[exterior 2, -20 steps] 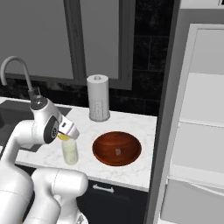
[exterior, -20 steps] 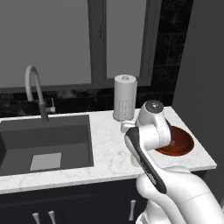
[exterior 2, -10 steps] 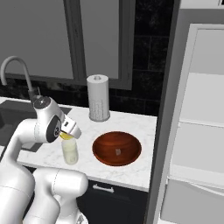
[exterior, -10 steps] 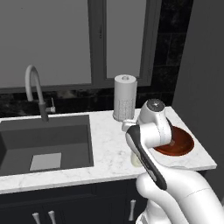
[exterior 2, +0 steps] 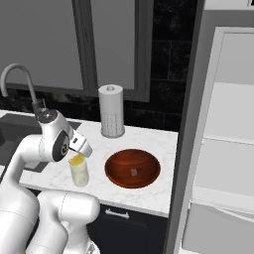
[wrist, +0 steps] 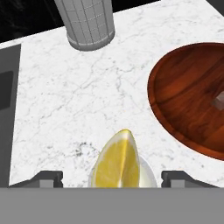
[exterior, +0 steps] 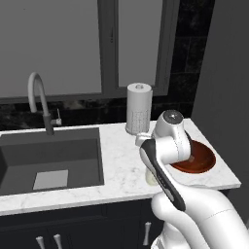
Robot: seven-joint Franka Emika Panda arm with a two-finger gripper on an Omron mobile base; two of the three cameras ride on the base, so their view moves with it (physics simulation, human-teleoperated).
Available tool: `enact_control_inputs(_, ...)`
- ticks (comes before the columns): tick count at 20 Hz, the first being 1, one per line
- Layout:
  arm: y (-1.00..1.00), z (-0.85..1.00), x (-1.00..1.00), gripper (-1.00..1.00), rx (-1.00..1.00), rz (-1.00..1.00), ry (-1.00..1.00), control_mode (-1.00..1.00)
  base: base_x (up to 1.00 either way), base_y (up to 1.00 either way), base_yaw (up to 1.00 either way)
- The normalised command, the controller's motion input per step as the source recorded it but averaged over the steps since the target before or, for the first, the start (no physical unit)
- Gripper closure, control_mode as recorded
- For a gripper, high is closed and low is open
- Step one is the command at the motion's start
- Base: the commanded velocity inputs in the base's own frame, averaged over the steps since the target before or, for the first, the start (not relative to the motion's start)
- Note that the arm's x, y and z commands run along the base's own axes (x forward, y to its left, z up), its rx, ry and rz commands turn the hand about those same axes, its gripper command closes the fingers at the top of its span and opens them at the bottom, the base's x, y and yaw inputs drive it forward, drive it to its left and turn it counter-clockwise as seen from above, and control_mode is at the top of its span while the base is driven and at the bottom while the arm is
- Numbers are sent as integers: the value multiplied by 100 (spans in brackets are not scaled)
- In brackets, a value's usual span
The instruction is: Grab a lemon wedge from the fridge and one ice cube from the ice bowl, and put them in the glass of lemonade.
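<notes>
The gripper [wrist: 112, 177] stands apart; the wedge [wrist: 119, 159] may catch on the glass [exterior 2: 79, 171] rim and tumble toward the bowl [wrist: 183, 109] at 2 o'clock.

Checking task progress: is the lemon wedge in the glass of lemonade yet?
In. The lemon wedge sits at the mouth of the glass of lemonade, poking above the rim, between the wide-apart fingertips.
</notes>
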Motion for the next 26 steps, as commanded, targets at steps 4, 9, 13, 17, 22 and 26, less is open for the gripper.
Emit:
enact_control_inputs(4,0,0,0,-100,0,0,0,-100,0,0,0)
enact_control_inputs(9,0,16,-20,-100,2,0,-3,-100,0,0,0)
enact_control_inputs(13,0,34,-43,-100,5,0,-10,-100,0,0,0)
enact_control_inputs(17,-1,35,-33,-100,6,0,-12,-100,0,0,0)
enact_control_inputs(22,-5,48,-37,-100,9,0,-14,-100,0,0,0)
enact_control_inputs(26,4,71,-65,-100,0,0,-16,-100,0,0,0)
